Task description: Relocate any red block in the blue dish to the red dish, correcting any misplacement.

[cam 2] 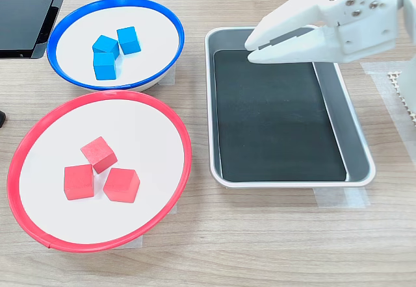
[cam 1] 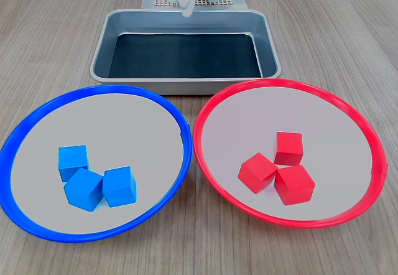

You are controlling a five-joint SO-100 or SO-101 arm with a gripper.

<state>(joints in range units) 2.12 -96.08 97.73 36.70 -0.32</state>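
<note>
Looking at the gripper [cam 2: 260, 45] first, in the second exterior view its jaws lie nearly together with only a thin dark slit between them, holding nothing, and it hangs above the far end of the tray [cam 2: 361, 170]. The first exterior view shows just a white tip of it [cam 1: 186, 4] at the top edge, above the tray's rim [cam 1: 186, 83].

From where I sit, the blue dish [cam 1: 37, 132] holds three blue cubes [cam 1: 94, 185] clustered together and, as far as I can see, no red block at all. All three red blocks [cam 1: 280, 168] sit touching one another in the red dish [cam 1: 211, 163]; both exterior views agree on that (the second shows them as a tight group [cam 2: 99, 170] near the dish's middle).

So I judge there is nothing left to correct. The step I'd do well here is a careful check: scan the blue dish's whole floor in both exterior views before committing to any reach, and keep the arm parked over the tray, clear of both dishes, so I don't nudge a rim or scatter the cubes.

What I can't see: most of the arm is cut off in both exterior views. The faces of the blue cubes turned away from the cameras are hidden. The tray's dark floor reads as bare.
</note>
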